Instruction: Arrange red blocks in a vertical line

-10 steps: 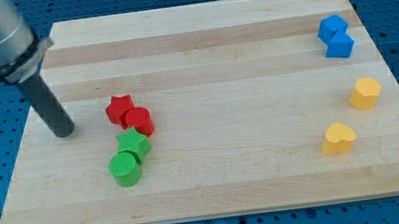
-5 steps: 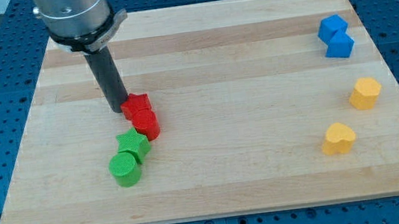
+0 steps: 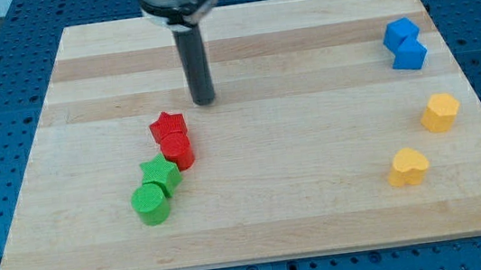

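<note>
A red star block (image 3: 167,125) sits left of the board's middle, touching a red cylinder (image 3: 178,149) just below it; the pair stand almost one above the other, the cylinder slightly to the right. My tip (image 3: 205,99) rests on the board above and to the right of the red star, a short gap apart, touching no block.
A green star (image 3: 160,173) and a green cylinder (image 3: 150,203) sit just below-left of the red cylinder. Two blue blocks lie at the top right. Two yellow blocks (image 3: 440,112) (image 3: 407,167) lie on the right. The wooden board (image 3: 306,227) ends close to them.
My tip came in from the left, nudged the red star right so it sits above the red cylinder, then moved off up and to the right. The red cylinder shifted slightly too; the other blocks are unmoved.
</note>
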Tool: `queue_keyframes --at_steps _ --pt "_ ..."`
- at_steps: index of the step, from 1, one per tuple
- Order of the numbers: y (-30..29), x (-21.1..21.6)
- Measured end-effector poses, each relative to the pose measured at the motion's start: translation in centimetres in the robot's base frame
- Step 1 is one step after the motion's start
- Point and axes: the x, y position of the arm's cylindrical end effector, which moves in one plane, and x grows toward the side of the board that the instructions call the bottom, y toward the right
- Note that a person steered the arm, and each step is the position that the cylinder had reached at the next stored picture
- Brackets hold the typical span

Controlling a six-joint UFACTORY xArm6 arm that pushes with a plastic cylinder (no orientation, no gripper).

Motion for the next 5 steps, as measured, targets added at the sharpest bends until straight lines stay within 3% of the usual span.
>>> queue_keyframes --at_steps 2,5 --pt "0.0 6.0" --pt "-2.7 6.3"
